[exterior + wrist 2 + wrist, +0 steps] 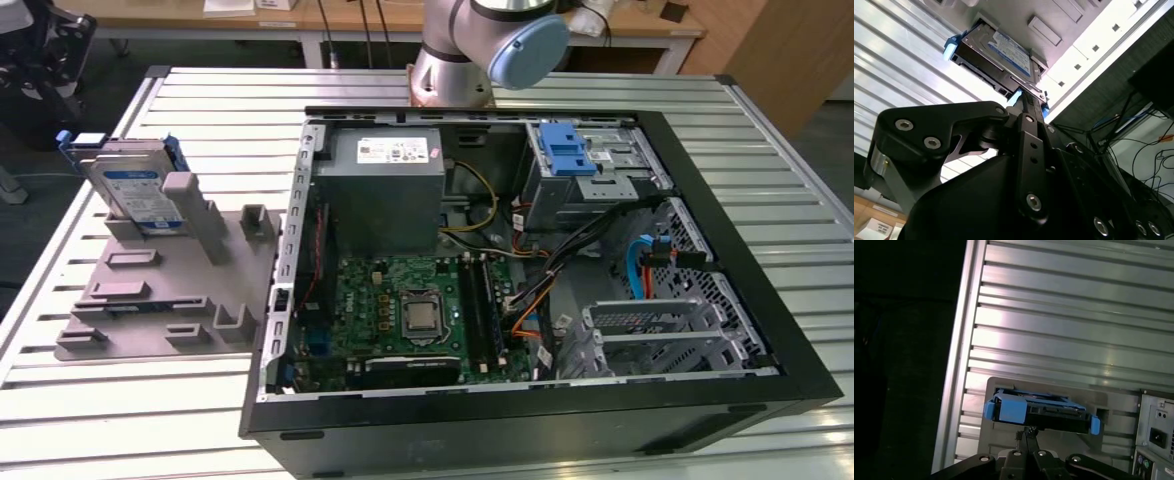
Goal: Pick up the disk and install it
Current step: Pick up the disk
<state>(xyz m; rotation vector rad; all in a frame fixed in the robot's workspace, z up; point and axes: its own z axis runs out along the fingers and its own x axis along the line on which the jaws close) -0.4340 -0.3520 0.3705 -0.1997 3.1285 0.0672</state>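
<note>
The disk [138, 192] stands on edge in a grey holder [160, 290] at the exterior view's left, beside the open computer case; it is silver with a blue-and-white label and blue rails. In both wrist views the disk [999, 50] [1041, 412] lies just past the tips of my gripper [1029, 100] [1026, 432]. The black fingers look closed together, with nothing between them. In the first wrist view they point at the disk's blue-railed edge; whether they touch it I cannot tell.
The open computer case [747, 400] lies flat on the slatted metal table [801, 200]. Inside it are a grey power-supply box [387, 180], a green board [414, 310] and a silver cage with a blue latch [571, 150]. The arm's base [461, 60] stands behind the case.
</note>
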